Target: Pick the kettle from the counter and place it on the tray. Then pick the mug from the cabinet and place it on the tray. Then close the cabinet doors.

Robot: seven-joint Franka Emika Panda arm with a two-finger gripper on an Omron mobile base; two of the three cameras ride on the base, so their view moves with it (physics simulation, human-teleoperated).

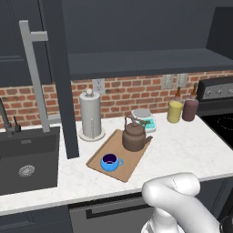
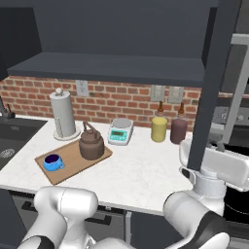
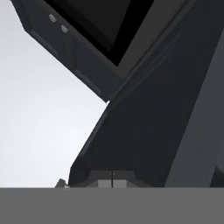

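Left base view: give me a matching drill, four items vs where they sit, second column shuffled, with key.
Items:
1. kettle
2. mug
3. paper-towel holder
4. yellow canister

Places:
A. on the counter by the brick wall, beside the dark canister
B. far end of the tray, towards the wall
C. near end of the tray, towards the robot
D. on the counter beside the tray's far left corner, next to the open cabinet door

Pairs: 1-B, 2-C, 3-D, 4-A
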